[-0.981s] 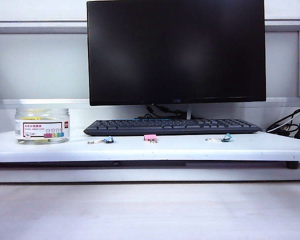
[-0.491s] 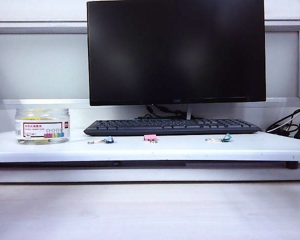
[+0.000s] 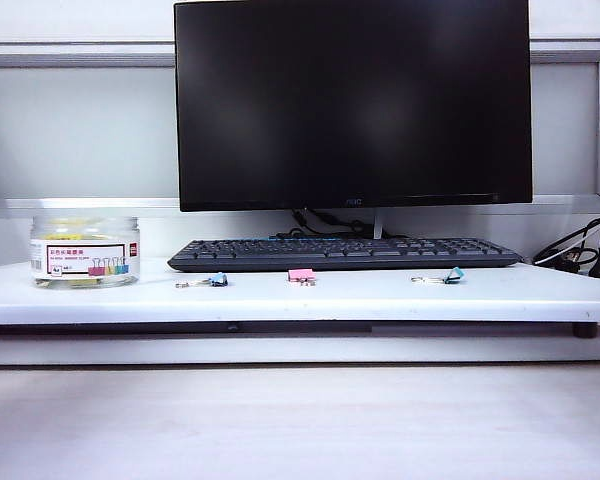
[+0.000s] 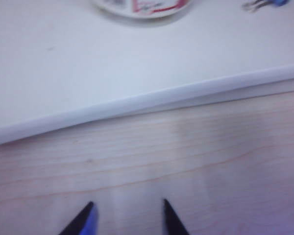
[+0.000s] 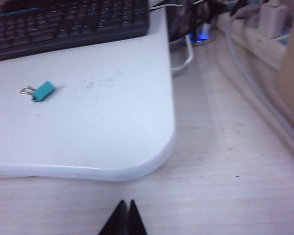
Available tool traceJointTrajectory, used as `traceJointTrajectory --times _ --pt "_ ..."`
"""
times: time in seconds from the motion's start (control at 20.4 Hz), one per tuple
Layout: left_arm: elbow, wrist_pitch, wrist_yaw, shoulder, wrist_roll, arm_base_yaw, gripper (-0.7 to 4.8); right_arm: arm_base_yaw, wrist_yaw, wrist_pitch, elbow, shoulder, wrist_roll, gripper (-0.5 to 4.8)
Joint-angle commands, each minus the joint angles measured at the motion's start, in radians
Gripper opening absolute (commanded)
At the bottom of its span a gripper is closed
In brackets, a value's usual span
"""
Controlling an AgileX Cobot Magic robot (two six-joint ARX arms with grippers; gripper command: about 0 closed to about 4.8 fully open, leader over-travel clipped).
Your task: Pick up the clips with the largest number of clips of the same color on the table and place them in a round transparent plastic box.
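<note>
The box point(image 3: 84, 252) stands at the left end of the white shelf point(image 3: 280, 298), with yellow clips point(image 3: 68, 226) showing faintly through its clear wall, though the plastic blurs them. Along the shelf in front of the keyboard point(image 3: 345, 253) lie a blue clip point(image 3: 216, 280), a pink clip point(image 3: 301, 275) and a teal clip point(image 3: 452, 276), well apart. The left gripper point(image 4: 127, 215) hangs over the wooden tabletop point(image 4: 186, 156) short of the shelf edge, fingers parted and holding nothing. The right gripper point(image 5: 123, 215) is over the wood near the shelf's rounded corner, fingertips pressed together and empty.
</note>
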Motion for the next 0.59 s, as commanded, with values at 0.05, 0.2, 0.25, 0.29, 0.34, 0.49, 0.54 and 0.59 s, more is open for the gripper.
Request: traceJointTrajectory --times 0.05,0.2,0.25,0.29,0.34,0.49,0.54,0.59 --pt "0.000 0.007 -0.072 0.001 0.000 -0.001 1.69 0.000 0.018 -0.013 0.000 -0.002 -0.006 -0.05" --pt "0.001 0.007 -0.077 0.001 0.001 -0.001 1.70 0.000 0.017 -0.013 0.000 -0.002 -0.005 -0.05" --pt "0.001 0.007 -0.077 0.001 0.001 -0.001 1.70 0.000 0.017 -0.013 0.000 -0.002 -0.005 -0.05" --pt "0.001 0.007 -0.077 0.001 0.003 -0.001 1.70 0.000 0.017 -0.013 0.001 -0.002 -0.005 -0.05" --pt "0.001 0.008 -0.077 0.001 0.003 -0.001 1.70 0.000 0.018 -0.013 0.001 -0.002 -0.006 -0.05" --pt "0.001 0.008 -0.069 0.001 0.003 -0.001 1.70 0.000 0.028 -0.013 0.001 -0.002 -0.006 -0.05" --pt "0.001 0.008 -0.069 0.001 0.003 -0.001 1.70 0.000 0.028 -0.013 0.001 -0.002 -0.005 -0.05" --pt "0.001 0.008 -0.069 0.001 0.003 -0.001 1.70 0.000 0.028 -0.013 0.001 -0.002 -0.005 -0.05"
